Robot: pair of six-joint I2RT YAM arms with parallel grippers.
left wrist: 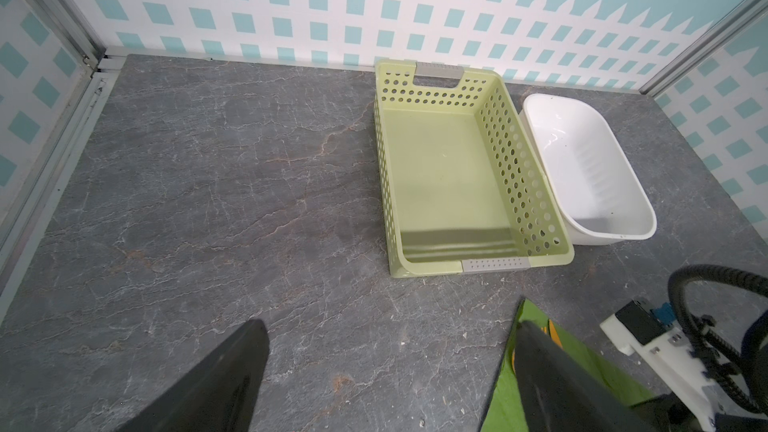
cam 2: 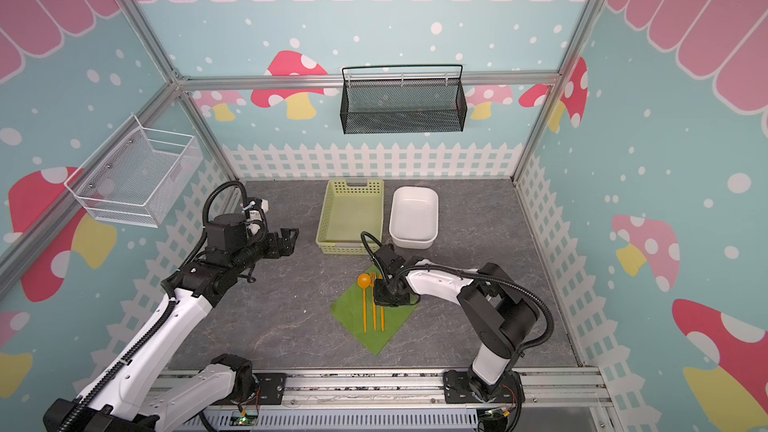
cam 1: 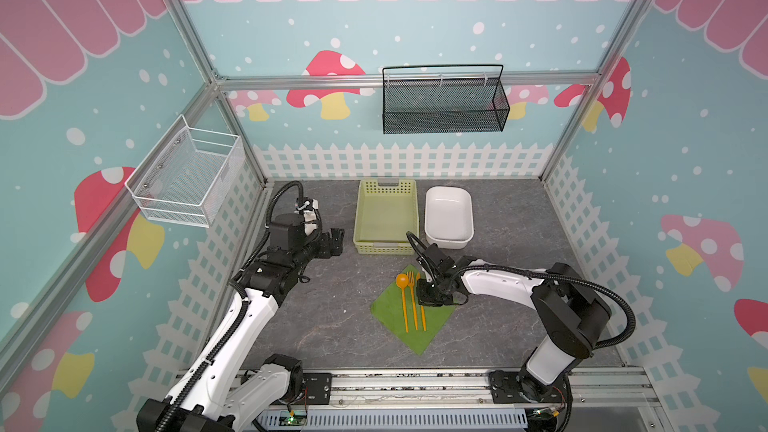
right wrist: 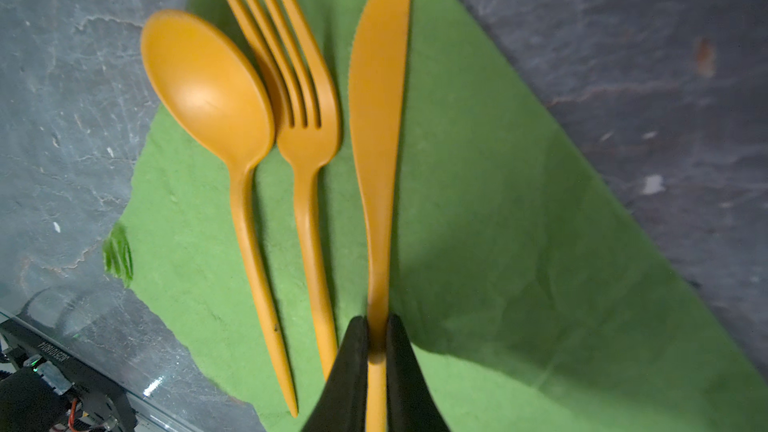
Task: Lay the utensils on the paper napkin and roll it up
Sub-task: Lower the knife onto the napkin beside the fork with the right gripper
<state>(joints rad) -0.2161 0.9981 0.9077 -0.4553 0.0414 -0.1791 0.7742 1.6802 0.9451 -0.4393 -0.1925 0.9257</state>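
Observation:
The green paper napkin [cam 1: 386,310] [cam 2: 348,310] [right wrist: 478,201] lies as a diamond on the grey table. On it, side by side, rest three orange utensils: spoon [cam 1: 402,280] [right wrist: 208,85], fork [cam 1: 413,284] [right wrist: 305,139] and knife [cam 1: 423,320] [right wrist: 376,97]. The spoon's bowl overhangs the napkin's edge. My right gripper [cam 1: 424,300] [cam 2: 381,299] [right wrist: 377,326] points down over the knife, shut on its handle. My left gripper [cam 1: 334,243] [cam 2: 289,241] [left wrist: 390,326] hovers open and empty, apart to the left; the napkin's corner [left wrist: 505,388] shows beside one finger.
A pale yellow-green perforated basket [cam 1: 358,218] [left wrist: 380,160] and a white dish [cam 1: 428,218] [left wrist: 623,184], both empty, stand behind the napkin. A white wire basket [cam 1: 187,176] and a black mesh basket [cam 1: 444,101] hang on the walls.

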